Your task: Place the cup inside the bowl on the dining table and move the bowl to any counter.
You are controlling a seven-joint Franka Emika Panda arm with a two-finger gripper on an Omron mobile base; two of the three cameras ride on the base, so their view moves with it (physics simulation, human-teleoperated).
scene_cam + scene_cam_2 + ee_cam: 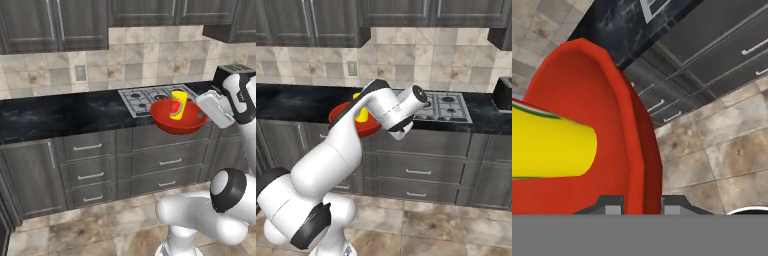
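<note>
The bench [60,115] runs under the tiled wall, and the bowl [172,122] hangs in the air at its front edge, just beside the cooktop [145,100]. The cup [178,104] stands inside the bowl, tilted. The end effector [643,206] is clamped on the bowl's rim. To do this well, carry the bowl level, clear the bench edge, and lower onto bare marble left of the cooktop, whose burners are the obstacle.

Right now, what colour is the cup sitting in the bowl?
Yellow, with a red mark on its side; the cup shows best in the left base view.
</note>
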